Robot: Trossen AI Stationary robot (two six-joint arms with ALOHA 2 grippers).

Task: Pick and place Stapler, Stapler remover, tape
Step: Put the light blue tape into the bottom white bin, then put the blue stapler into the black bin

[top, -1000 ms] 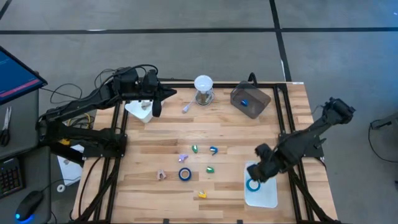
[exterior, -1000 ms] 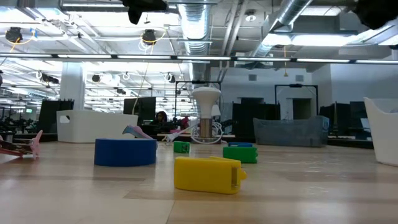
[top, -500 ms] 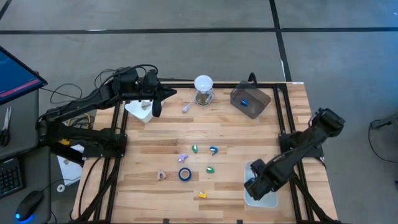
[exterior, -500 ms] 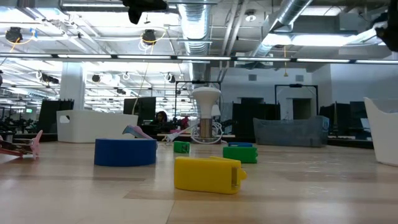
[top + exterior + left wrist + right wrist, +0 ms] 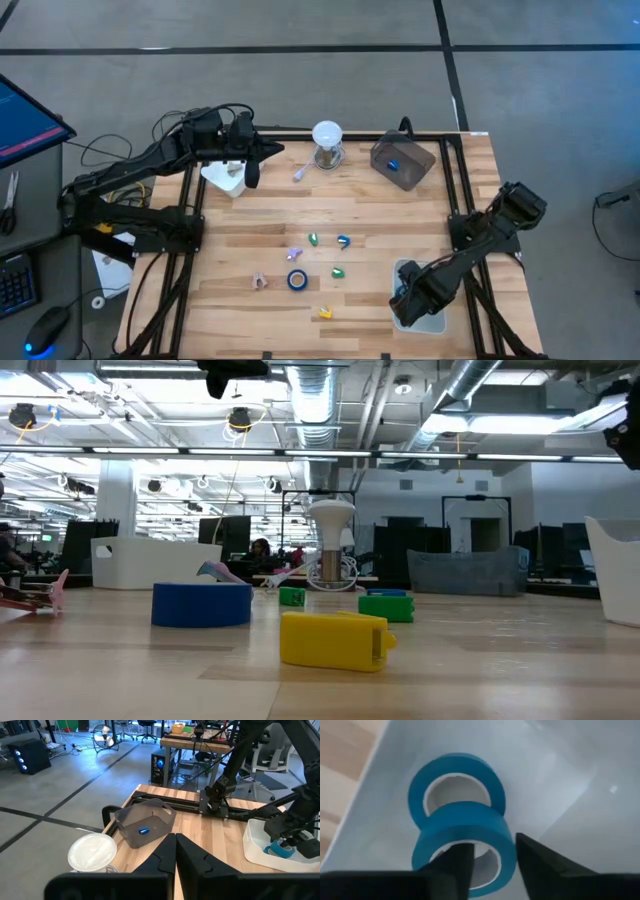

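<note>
Two blue tape rolls lie in the white tray [image 5: 428, 322] at the near right. One roll [image 5: 451, 767] lies flat on the tray floor. The other [image 5: 465, 827] rests tilted on its edge. My right gripper [image 5: 494, 852] points down into the tray [image 5: 408, 297], open, with one finger over the upper roll's core and one outside its wall. A third blue tape roll [image 5: 297, 280] lies flat on the table, with a small yellow stapler [image 5: 333, 639], green ones [image 5: 337, 271] and pink stapler removers [image 5: 259, 282] around it. My left gripper [image 5: 175, 845] hangs shut over the far left [image 5: 278, 150]. My right gripper comes at the upper roll from above, its fingers [image 5: 540, 862] on either side of the wall [image 5: 495, 837]. Whether either finger touches the wall I cannot tell. The roll leans on the roll beneath it.
At the far edge stand a grey bin [image 5: 402, 162] holding a small blue thing, a white round-topped stand [image 5: 327, 140] and a second white tray [image 5: 225, 178] under the left arm. The table's near left is bare wood.
My right gripper has moved down into the near-right white tray and a little toward the table's near edge, carrying the blue tape roll onto the one lying there. The left arm has kept still.
</note>
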